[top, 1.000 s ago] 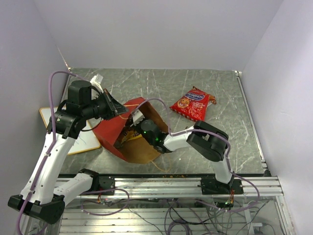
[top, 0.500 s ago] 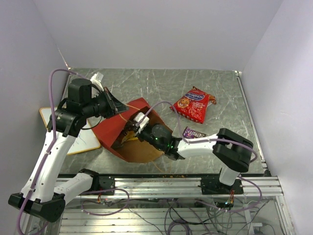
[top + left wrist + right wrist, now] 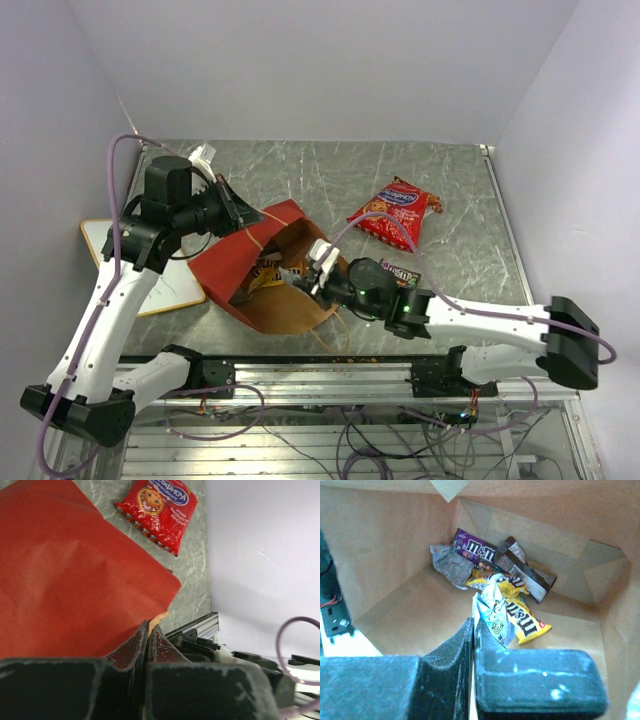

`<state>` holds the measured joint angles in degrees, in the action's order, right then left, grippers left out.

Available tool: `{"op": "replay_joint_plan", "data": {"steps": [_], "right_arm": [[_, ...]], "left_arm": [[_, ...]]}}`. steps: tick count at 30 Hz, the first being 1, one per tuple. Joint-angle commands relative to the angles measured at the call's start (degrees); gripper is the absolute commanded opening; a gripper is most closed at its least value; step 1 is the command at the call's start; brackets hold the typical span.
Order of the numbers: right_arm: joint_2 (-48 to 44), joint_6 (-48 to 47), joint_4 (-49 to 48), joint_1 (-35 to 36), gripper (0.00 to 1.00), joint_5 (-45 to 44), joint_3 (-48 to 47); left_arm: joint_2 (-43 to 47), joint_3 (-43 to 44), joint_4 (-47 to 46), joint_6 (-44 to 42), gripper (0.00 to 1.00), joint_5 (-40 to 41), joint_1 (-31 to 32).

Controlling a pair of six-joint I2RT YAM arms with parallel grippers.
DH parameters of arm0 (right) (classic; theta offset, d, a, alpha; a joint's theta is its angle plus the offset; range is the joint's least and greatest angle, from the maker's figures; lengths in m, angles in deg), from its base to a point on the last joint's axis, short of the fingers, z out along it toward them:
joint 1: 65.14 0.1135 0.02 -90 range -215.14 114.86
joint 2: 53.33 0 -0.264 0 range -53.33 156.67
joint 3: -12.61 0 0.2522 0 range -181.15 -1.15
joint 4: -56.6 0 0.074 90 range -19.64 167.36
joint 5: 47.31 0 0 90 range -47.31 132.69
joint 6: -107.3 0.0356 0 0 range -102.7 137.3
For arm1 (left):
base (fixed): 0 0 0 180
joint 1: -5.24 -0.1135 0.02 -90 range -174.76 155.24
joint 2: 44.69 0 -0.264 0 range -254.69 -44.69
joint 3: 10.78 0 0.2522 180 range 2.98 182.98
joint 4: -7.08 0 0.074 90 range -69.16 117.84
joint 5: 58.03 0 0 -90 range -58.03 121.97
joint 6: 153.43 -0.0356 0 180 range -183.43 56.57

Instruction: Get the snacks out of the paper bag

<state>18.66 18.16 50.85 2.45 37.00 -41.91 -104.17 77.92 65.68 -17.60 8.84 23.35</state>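
The paper bag point(image 3: 262, 300), brown inside with red outer panels point(image 3: 70, 575), lies on its side. My left gripper point(image 3: 233, 209) is shut on its handle, the fingertips point(image 3: 149, 628) pinching the tan cord. At the bag's mouth, my right gripper point(image 3: 318, 270) is shut on the corner of a pale blue packet point(image 3: 495, 614), which stands lifted at my fingertips point(image 3: 473, 624). Deeper inside lie a yellow packet point(image 3: 526, 616), a purple one point(image 3: 475, 546) and a brown one point(image 3: 532, 575). The red chip bag point(image 3: 392, 212) point(image 3: 160, 505) and another purple packet point(image 3: 404, 272) lie outside on the table.
A wood-framed whiteboard point(image 3: 100, 240) lies at the left under my left arm. A crumpled pale wrapper point(image 3: 447, 565) sits by the purple packet in the bag. The metal rail point(image 3: 350, 375) runs along the near table edge. Grey walls close in left and right.
My right gripper has drawn back from deep in the bag toward its mouth as the arm stretched out rightward, uncovering the purple packet on the table. The left gripper keeps its hold on the bag.
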Motion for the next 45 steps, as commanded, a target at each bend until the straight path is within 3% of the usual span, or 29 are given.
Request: {"op": "replay_joint_plan", "data": {"steps": [1, 11, 15, 19, 22, 25, 33, 40, 45], "right_arm": [[-8.5, 0.8, 17.0, 0.3, 0.0, 0.2, -2.2], [-16.1, -1.5, 47.8, 0.4, 0.0, -7.6, -16.1], [-18.7, -2.4, 52.5, 0.4, 0.0, -14.5, -22.0], [-22.4, -0.6, 49.8, 0.4, 0.0, -24.1, -22.4], [-23.1, 12.3, 49.3, 0.4, 0.0, -41.1, -20.9], [-21.6, 28.1, 55.7, 0.3, 0.0, -49.3, -20.0], [-11.4, 67.3, 89.3, -2.1, 0.0, -47.5, -19.9], [-5.4, 70.4, 94.0, -8.9, 0.0, -37.5, -13.3], [0.6, 65.2, 91.3, -13.5, 0.0, -35.6, -13.6]], "left_arm": [[-1.0, 0.5, 0.2, -4.1, 0.07, 2.7, -0.2], [-1.3, 1.1, 2.0, -6.4, 0.07, 4.2, -0.2], [-2.0, 3.1, 4.1, -8.2, 0.07, 5.5, -0.2], [-2.1, 4.0, 5.7, -8.9, 0.07, 6.4, -0.2], [-1.8, 3.3, 5.5, -8.2, 0.07, 5.9, -0.2], [-1.6, 2.7, 5.0, -7.4, 0.07, 5.6, -0.2], [-1.8, 1.7, 3.9, -6.1, 0.07, 4.2, -0.2], [-1.3, 0.2, 3.2, -4.9, 0.07, 3.3, -0.2], [-0.5, 0.4, 3.6, -4.4, 0.07, 3.7, -0.2]]}}
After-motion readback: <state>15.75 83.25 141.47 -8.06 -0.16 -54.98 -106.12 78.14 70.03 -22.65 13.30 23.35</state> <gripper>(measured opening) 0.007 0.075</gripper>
